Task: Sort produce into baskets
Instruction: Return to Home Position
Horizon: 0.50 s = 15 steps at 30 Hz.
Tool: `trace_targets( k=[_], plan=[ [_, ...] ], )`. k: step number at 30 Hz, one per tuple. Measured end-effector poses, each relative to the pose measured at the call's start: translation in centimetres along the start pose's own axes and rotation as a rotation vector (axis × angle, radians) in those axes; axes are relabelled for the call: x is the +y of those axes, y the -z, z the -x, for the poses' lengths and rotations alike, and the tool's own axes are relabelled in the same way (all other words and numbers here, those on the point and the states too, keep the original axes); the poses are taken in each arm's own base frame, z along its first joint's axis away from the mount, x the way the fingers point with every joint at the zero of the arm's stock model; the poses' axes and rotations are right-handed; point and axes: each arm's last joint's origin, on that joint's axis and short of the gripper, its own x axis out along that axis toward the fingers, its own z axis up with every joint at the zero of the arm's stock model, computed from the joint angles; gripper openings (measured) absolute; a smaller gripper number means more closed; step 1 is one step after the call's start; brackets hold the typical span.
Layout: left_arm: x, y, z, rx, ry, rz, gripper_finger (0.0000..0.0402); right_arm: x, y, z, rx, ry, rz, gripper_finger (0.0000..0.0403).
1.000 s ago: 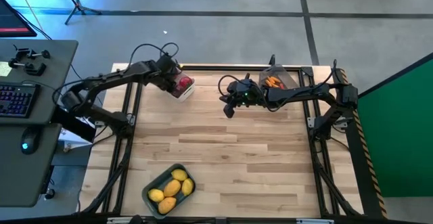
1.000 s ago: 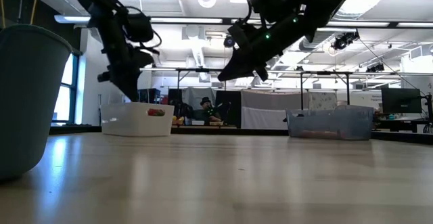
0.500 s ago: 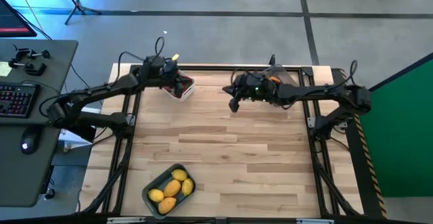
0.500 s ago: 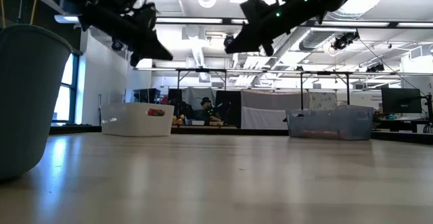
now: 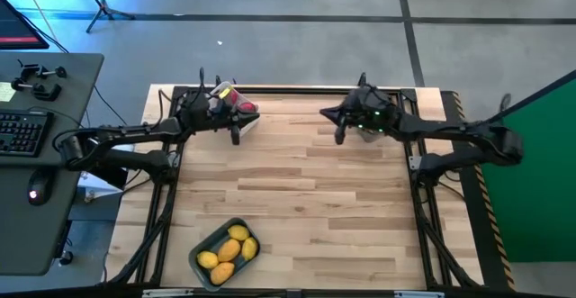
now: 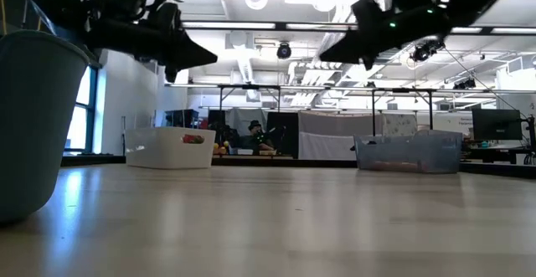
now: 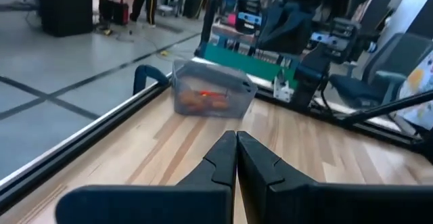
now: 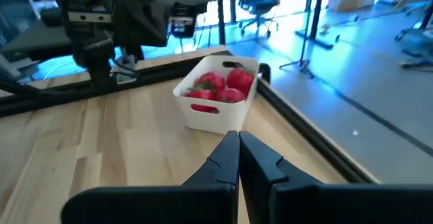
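Overhead view of a wooden surface with two dark robot arms reaching in from the left and right sides. All the produce visible is already sorted, and nothing loose shows on the wood.

A white bin at the far left corner holds red round fruits with green tops. A smoky see-through bin at the far right holds thin orange-red pieces. A grey-blue bin at the near edge, left of centre, holds yellow-orange oval fruits.

The left end effector hangs in the air just near of the white bin, its fingers pressed together on nothing. The right end effector hangs high at the far right, beside the smoky bin, also pressed together and empty. Both are well above the surface.

The fruits look like light, hard, smooth toys. They would probably roll or slip under a careless pinch, so a grip across the widest middle seems safest. The thin orange-red pieces are small and would need a narrow pinch across their width. The bins look light enough to slide if nudged, and the rim is the likely place to hold one.
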Motion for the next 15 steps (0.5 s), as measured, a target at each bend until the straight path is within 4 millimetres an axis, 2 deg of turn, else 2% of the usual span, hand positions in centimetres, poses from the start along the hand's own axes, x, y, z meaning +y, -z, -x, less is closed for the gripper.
trace_targets(
  k=[7, 15],
  plan=[
    [0.1, 2.2, 0.8, -0.036, -0.015, 0.038, 0.0000, -1.0, 2.8, 4.2, -0.034, 0.064, -0.005, 0.0000],
    [0.2, 4.9, 2.1, -0.034, -0.005, 0.002, 0.0000, -1.2, 5.5, 8.2, -0.120, 0.106, 0.008, 0.0000]
  ],
)
